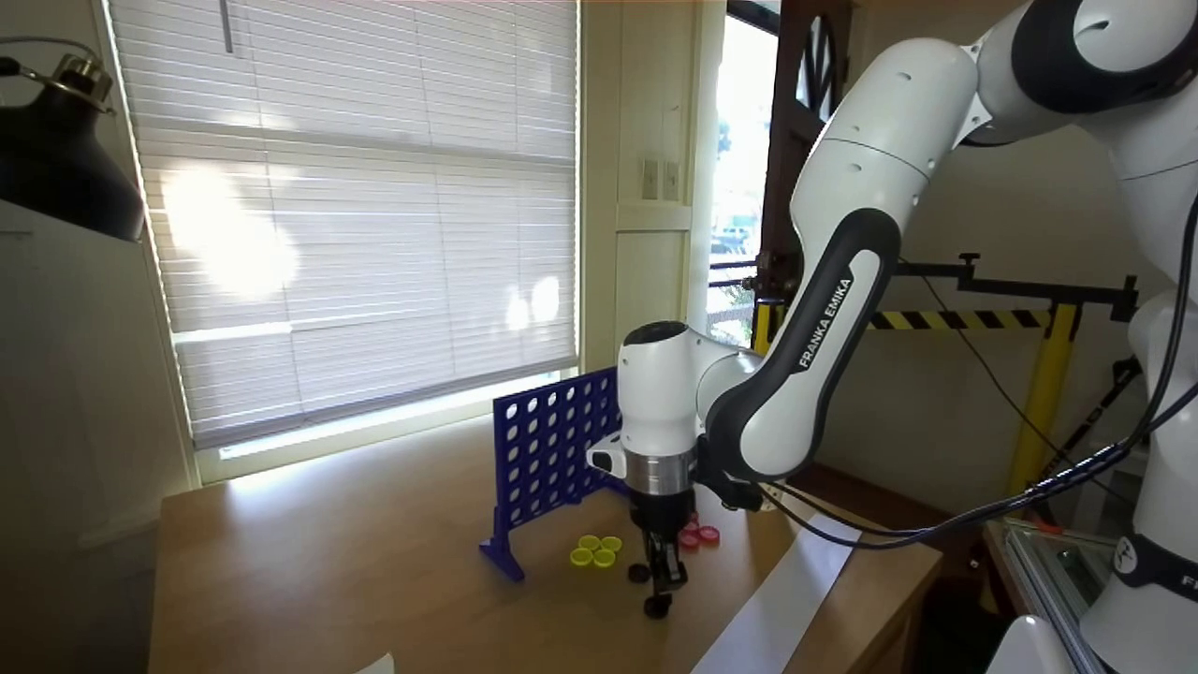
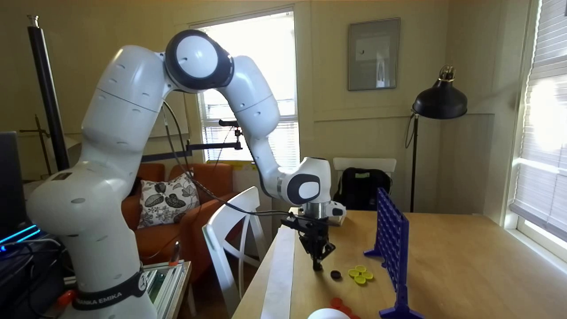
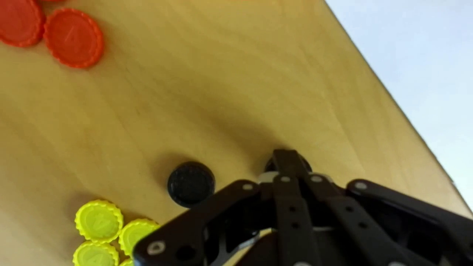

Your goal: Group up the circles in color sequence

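Note:
My gripper [image 3: 285, 155] is shut, its fingertips together over a black disc [image 3: 306, 164] near the table surface; the fingers hide most of that disc. The same disc shows under the fingertips [image 1: 663, 588] in an exterior view [image 1: 656, 608]. A second black disc [image 3: 191, 184] lies flat beside the gripper, toward the yellow discs. Several yellow discs [image 3: 99, 221] lie touching in a cluster, also seen in both exterior views [image 1: 581, 557] [image 2: 360, 280]. Several red discs [image 3: 74, 38] [image 2: 336, 303] lie in another cluster, partly behind the gripper in an exterior view [image 1: 708, 535] and partly behind the cup.
The blue upright grid [image 1: 503, 477] stands behind the yellow discs; it also shows in an exterior view [image 2: 402, 252]. A white cup [image 2: 328, 314] stands by the red discs. A white strip [image 1: 777, 599] lies along the table's edge [image 2: 278, 274]. A white chair [image 2: 230, 221] stands beside the table.

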Controlling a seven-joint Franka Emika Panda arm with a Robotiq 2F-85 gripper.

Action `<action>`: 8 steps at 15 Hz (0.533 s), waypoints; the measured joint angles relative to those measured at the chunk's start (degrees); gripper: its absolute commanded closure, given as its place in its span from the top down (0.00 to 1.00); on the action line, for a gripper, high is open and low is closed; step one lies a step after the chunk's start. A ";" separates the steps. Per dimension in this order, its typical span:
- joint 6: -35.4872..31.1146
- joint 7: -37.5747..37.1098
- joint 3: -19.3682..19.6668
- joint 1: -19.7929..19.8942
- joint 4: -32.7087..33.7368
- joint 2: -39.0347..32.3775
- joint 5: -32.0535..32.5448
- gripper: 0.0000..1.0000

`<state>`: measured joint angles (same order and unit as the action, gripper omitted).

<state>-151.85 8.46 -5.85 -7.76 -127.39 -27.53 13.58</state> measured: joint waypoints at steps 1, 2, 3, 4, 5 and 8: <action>0.05 0.00 0.00 0.00 -0.10 0.07 0.00 0.00; -0.26 0.00 0.00 0.00 -0.27 0.14 0.00 0.00; -1.24 0.00 0.00 0.00 -0.59 0.23 0.00 0.00; -2.70 0.00 0.02 0.00 -1.05 0.48 0.05 0.00; -4.22 0.00 0.11 0.00 -1.63 0.96 0.17 0.00; -7.66 0.00 1.10 0.00 -3.24 2.85 0.29 0.00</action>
<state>-159.50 8.46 -4.75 -7.77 -130.63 -24.68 13.87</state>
